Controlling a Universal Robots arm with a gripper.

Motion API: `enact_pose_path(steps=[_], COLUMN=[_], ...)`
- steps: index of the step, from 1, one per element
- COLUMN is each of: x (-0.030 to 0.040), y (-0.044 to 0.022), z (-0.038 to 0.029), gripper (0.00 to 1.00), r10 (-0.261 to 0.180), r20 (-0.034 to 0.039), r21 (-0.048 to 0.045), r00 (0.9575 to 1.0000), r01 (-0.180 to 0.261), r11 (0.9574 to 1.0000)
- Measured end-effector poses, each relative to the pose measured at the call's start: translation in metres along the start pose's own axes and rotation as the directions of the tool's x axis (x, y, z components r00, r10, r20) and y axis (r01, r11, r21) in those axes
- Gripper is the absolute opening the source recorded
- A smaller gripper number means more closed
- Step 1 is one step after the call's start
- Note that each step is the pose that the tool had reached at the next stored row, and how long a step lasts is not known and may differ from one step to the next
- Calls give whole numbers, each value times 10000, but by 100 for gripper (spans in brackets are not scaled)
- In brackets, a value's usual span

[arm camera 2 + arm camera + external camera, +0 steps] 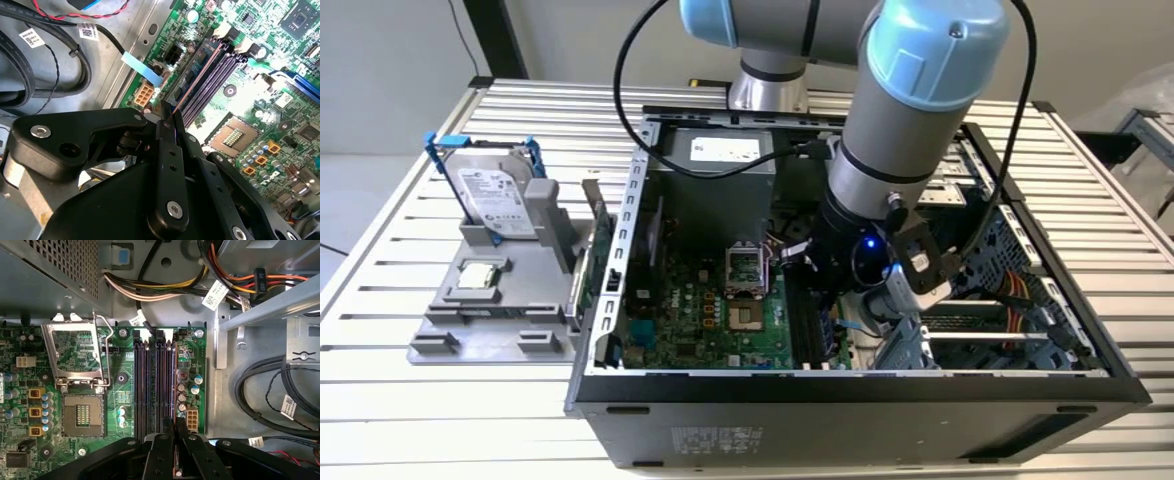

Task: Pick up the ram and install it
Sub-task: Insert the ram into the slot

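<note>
My gripper [827, 300] is down inside the open computer case [854, 385], over the black memory slots [150, 385] at the motherboard's edge. Its black fingers [167, 150] stand close together, shut on the ram [197, 80]. I see the ram edge-on as a thin line running out from the fingertips along the outermost slot. In the first wrist view the ram [173, 385] lies in line with the slot nearest the small capacitors, and the gripper [175, 432] sits near the middle of it. I cannot tell whether the ram rests in the slot or hangs just above it.
The processor socket [82, 415] stands open with its metal lid [75, 350] raised. Black cables [260, 390] and a drive cage [280, 300] crowd the slots' other side. Outside the case, a grey holder [494, 310] carries a hard drive in a blue frame [494, 195] and a small silver chip [480, 272].
</note>
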State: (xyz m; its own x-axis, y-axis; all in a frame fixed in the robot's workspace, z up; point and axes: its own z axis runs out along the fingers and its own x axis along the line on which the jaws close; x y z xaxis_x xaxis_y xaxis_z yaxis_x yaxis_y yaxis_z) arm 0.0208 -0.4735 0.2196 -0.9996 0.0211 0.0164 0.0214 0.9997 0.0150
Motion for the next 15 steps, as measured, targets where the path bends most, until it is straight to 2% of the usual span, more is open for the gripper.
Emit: enact_pose_path(steps=[6,15], x=[0,0], y=[0,0], z=[-24,-20], gripper=[0,0], r10=[1,1], r20=[-41,-85], r21=[2,3], r00=[10000,10000], r01=[-1,-1], r11=[10000,10000])
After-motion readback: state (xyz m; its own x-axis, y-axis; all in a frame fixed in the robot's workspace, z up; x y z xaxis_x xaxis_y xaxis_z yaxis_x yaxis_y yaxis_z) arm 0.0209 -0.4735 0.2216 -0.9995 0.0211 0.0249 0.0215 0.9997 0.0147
